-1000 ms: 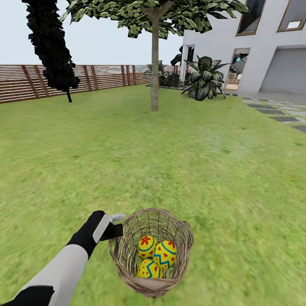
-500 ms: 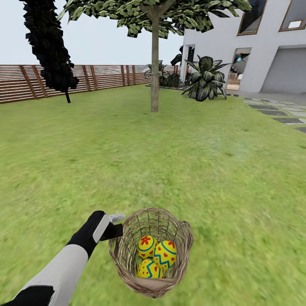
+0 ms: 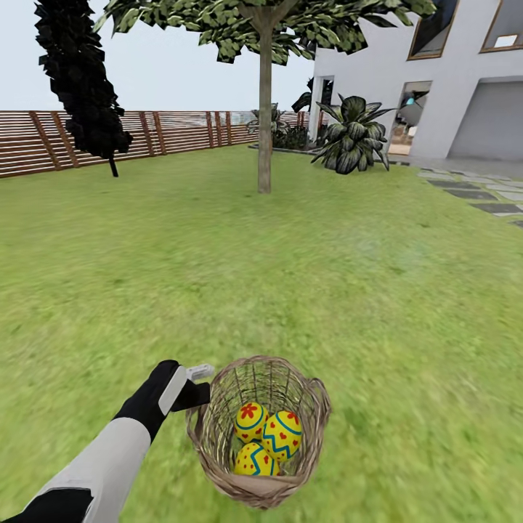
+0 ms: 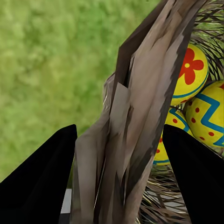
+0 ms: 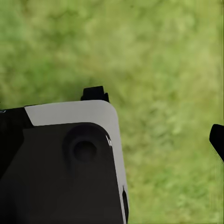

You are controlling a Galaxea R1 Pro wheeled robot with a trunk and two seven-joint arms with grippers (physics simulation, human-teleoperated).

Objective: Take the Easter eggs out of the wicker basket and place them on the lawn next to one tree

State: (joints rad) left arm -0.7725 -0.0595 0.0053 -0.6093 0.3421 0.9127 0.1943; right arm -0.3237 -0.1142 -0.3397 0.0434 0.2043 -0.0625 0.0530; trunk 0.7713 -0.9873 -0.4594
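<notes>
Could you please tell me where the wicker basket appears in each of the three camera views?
Head view: wicker basket low, just left of centre, left end effector at its rim.
Left wrist view: its braided rim runs up the middle between the fingers.
Right wrist view: not in it; grass.
Shared landmark: the flower-painted egg.

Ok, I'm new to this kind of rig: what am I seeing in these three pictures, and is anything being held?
These are simulator renders of a two-armed wheeled robot in a garden. The head camera looks down over its left arm, whose left gripper has the wicker basket by the rim, three Easter eggs inside, above the lawn. A tree stands ahead. The left wrist camera shows the black fingers either side of the rim. The right wrist camera shows robot body and grass.
</notes>
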